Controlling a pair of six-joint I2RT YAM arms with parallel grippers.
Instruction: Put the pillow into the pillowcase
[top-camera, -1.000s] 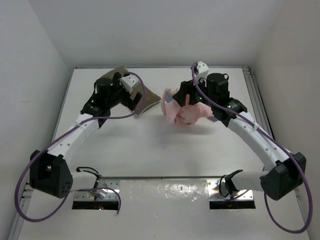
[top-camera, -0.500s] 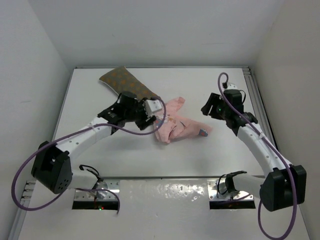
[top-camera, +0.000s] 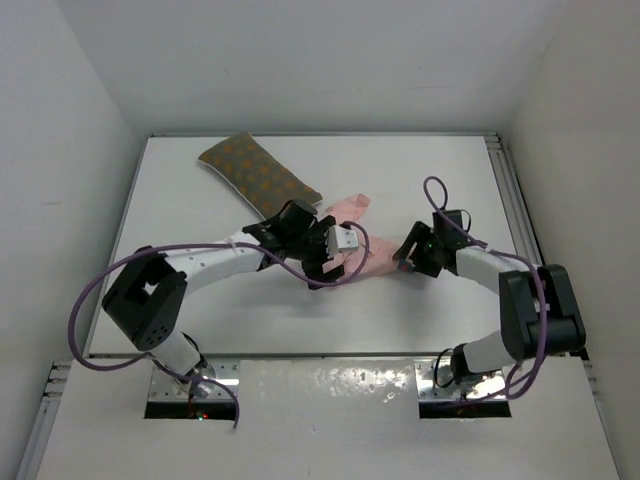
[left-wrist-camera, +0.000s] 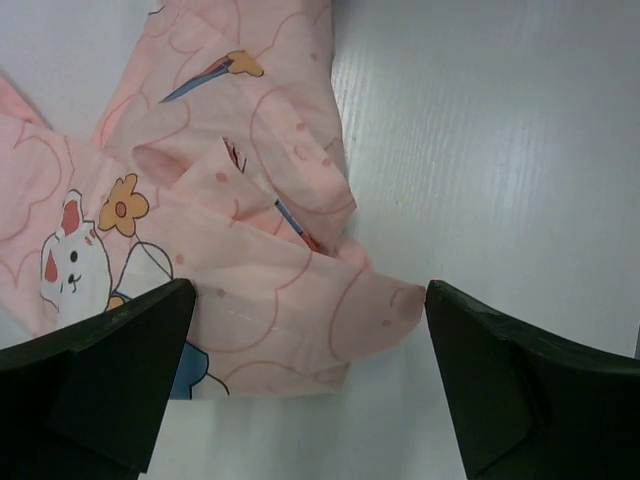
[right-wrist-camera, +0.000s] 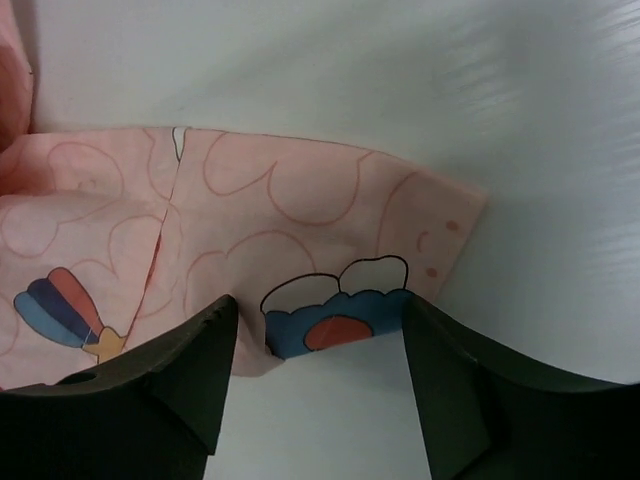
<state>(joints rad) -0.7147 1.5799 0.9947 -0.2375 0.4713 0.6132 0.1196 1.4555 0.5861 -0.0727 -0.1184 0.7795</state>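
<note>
Both arms have swung inward: we see the left gripper (left-wrist-camera: 309, 287) and right gripper (right-wrist-camera: 318, 302) low at the crumpled pillowcase (top-camera: 358, 243) mid-frame, each with fingers spread open astride 1 corner. The pillow (top-camera: 258, 176) lies outside it, upper left, its long axis running upper-left to lower-right.

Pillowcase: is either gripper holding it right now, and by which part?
Neither holds it. The left gripper and right gripper are both open, each straddling a corner of the pillowcase lying on the table.
</note>
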